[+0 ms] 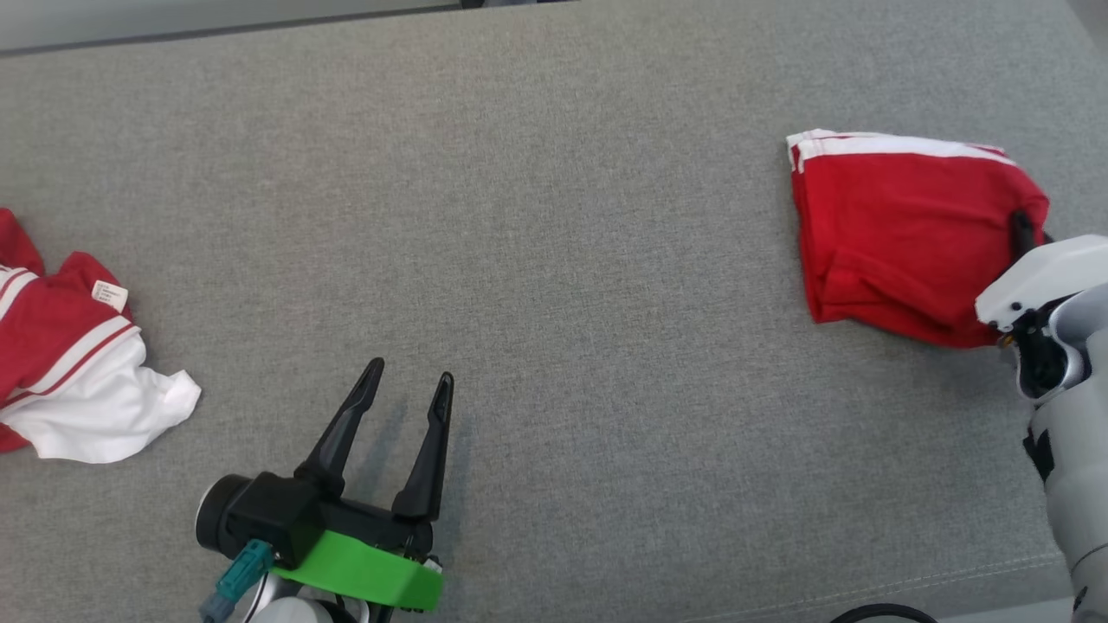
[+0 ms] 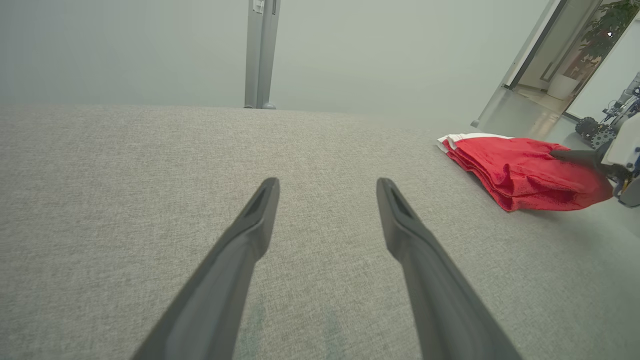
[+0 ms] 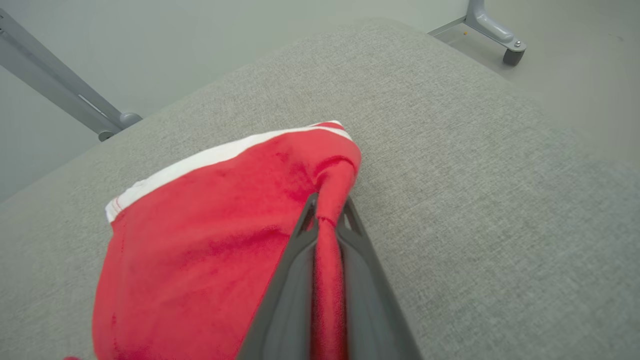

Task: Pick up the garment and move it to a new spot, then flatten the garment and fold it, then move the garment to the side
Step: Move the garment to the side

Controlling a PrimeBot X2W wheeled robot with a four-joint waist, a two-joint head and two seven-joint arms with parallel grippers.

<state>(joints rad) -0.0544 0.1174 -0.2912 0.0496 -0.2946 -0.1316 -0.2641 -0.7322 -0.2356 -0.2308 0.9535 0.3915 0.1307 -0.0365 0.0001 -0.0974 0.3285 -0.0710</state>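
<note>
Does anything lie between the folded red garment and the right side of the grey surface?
Nothing visible does. The right gripper is shut on the folded garment at its edge, with bare grey surface beside it. The crumpled red-and-white garment and the open left gripper are far off to its left.

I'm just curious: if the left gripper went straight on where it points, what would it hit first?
Probably the pale wall beyond the grey cushion: the open left gripper points about level, above the bare fabric. The folded red garment lies well off to its right.
</note>
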